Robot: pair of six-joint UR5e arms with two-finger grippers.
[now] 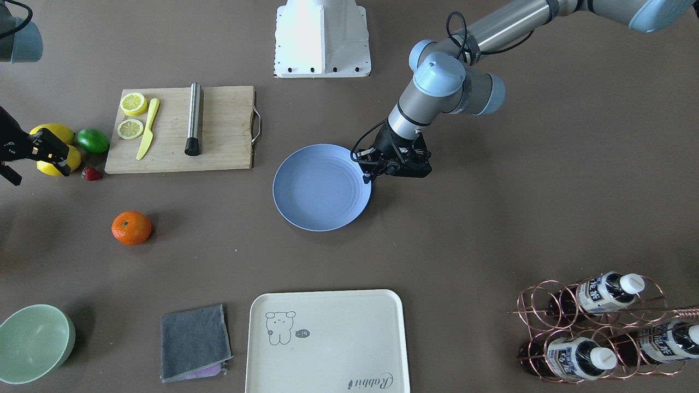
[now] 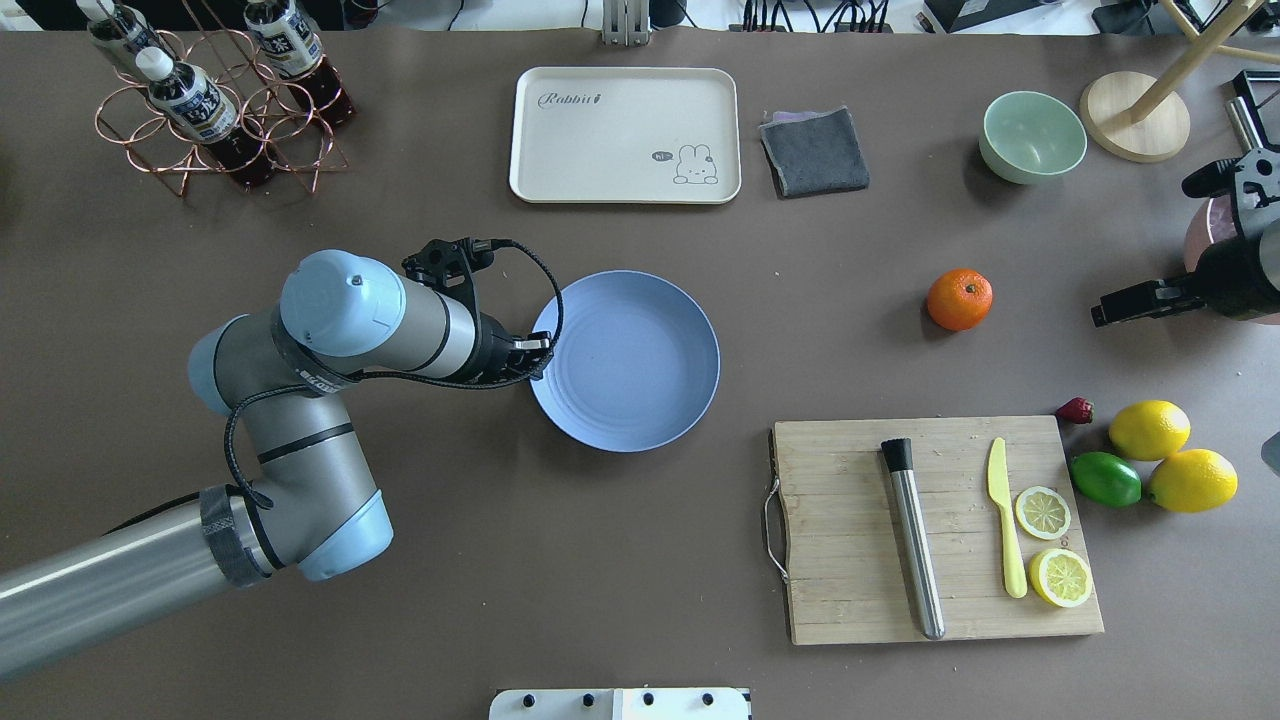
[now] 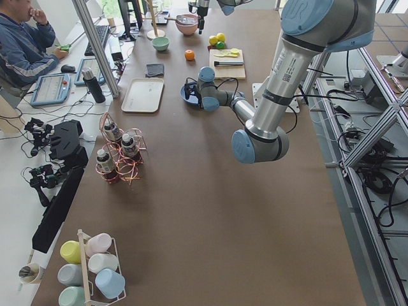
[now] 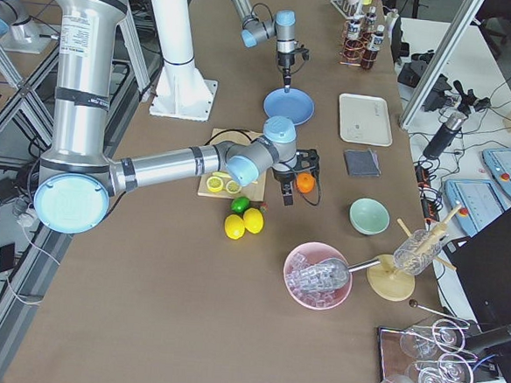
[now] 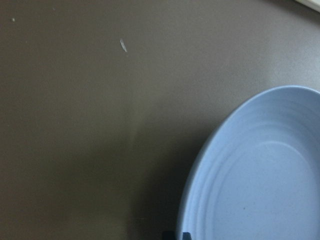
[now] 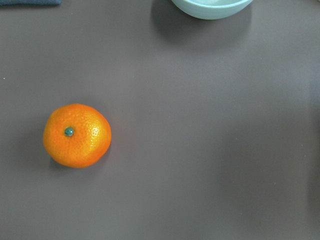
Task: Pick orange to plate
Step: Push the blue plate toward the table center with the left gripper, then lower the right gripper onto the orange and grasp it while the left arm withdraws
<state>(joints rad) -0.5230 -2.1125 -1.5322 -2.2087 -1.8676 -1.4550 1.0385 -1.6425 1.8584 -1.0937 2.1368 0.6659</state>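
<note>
The orange (image 1: 131, 227) lies alone on the brown table, also seen from overhead as the orange (image 2: 959, 299) and low left in the right wrist view as the orange (image 6: 77, 135). My right gripper (image 2: 1100, 317) hovers off to its side, apart from it and open, with no fingers showing in its wrist view. The light-blue plate (image 2: 625, 360) sits empty mid-table. My left gripper (image 1: 368, 177) points down at the plate's rim (image 5: 200, 165), its fingertips (image 5: 169, 235) close together on either side of that edge, shut on it.
A wooden cutting board (image 2: 850, 600) holds lemon halves, a yellow knife and a steel muddler. Two lemons (image 2: 1150, 430), a lime (image 2: 1105, 478) and a strawberry lie beside it. A pale-green bowl (image 2: 1033, 135), grey cloth (image 2: 815, 150), cream tray (image 2: 625, 135) and bottle rack (image 2: 215, 100) line the far side.
</note>
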